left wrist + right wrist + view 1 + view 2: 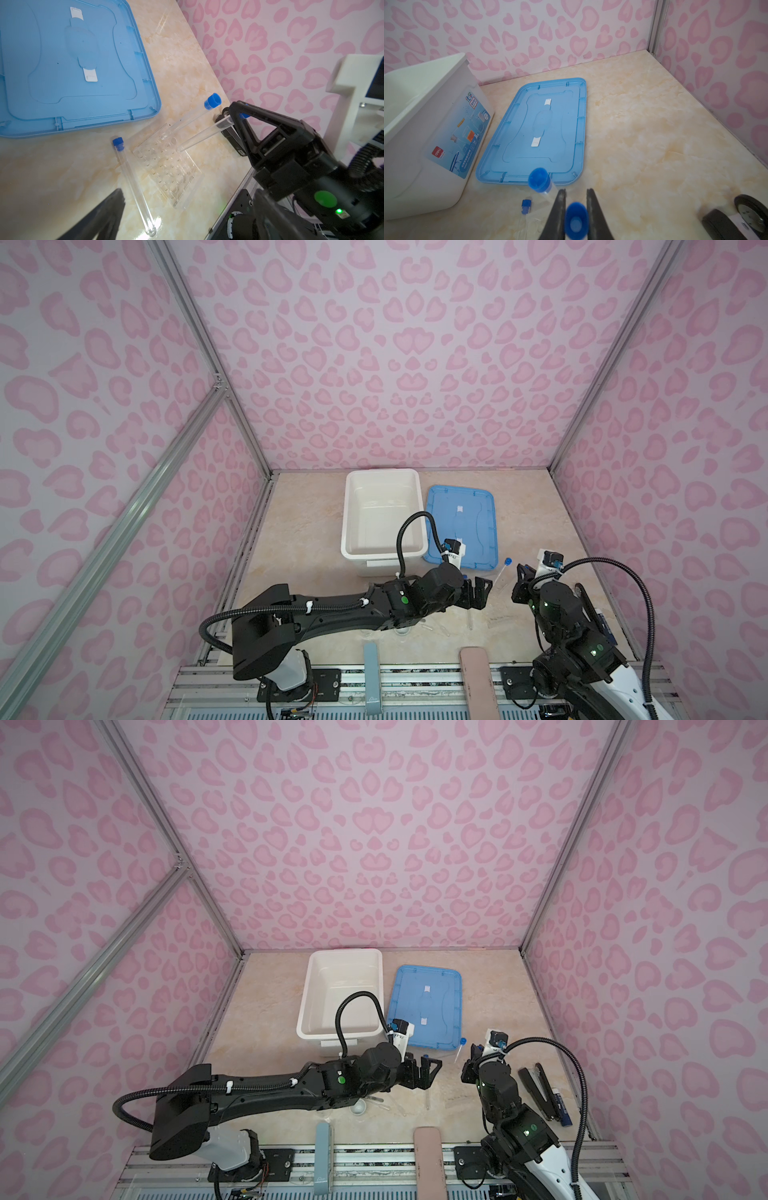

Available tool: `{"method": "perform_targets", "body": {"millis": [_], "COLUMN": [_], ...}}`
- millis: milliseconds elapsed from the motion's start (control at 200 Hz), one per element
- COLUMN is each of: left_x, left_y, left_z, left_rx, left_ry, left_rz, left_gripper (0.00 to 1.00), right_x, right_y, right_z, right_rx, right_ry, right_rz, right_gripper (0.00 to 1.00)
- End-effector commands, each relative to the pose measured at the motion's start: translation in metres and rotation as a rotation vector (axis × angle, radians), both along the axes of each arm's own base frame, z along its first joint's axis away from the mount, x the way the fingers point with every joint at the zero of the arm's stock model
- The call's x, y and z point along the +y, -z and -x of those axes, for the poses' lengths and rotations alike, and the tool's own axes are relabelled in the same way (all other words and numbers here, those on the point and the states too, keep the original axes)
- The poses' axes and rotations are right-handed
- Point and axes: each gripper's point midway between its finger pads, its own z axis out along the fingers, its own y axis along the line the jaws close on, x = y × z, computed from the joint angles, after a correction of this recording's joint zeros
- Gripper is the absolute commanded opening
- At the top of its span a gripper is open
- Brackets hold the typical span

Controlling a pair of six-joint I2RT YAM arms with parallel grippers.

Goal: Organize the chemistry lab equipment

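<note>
Blue-capped tube (202, 136): held near its cap by my right claw (575, 193), which is pinched narrow on it. The tube slants down, round end at the clear rack (166, 168).
Key relation: its long axis runs from the claw down into the rack's holes. I cannot tell whether the end is seated.
Second tube (187, 121): leaning in the rack alongside.
Third tube (135, 182): flat on the worktop (52, 170) just beside the rack, nearer my left claw (482, 592), which gapes wide and empty.
Hidden: my left arm covers the small front items; only a white dish (357, 1108) and a few small pieces beside it peek out.
</note>
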Motion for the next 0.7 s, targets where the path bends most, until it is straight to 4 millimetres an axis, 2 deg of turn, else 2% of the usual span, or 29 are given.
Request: {"method": "perform_targets", "body": {"millis": [0, 295, 470, 695], "left_x": [-0.005, -0.002, 0.001, 0.007], "left_y": [-0.010, -0.004, -0.005, -0.002], "left_z": [-0.004, -0.005, -0.004, -0.004], "left_rx": [-0.008, -0.006, -0.009, -0.013], "left_ry": [-0.014, -0.025, -0.027, -0.036], "left_rz": [0.040, 0.027, 0.027, 0.020], "left_gripper": [0.98, 0.98, 0.98, 0.98], "right_x": [-0.001, -0.002, 0.007, 0.011], "right_y": [-0.002, 0.003, 0.011, 0.008], "right_z": [-0.003, -0.005, -0.005, -0.004], "right_rx": [-0.019, -0.002, 0.019, -0.005], "right_ry": [0.024, 0.083, 0.088, 0.090], "right_rz": [-0.014, 0.044, 0.110, 0.137], "right_gripper": [0.14, 0.14, 0.14, 0.14]}}
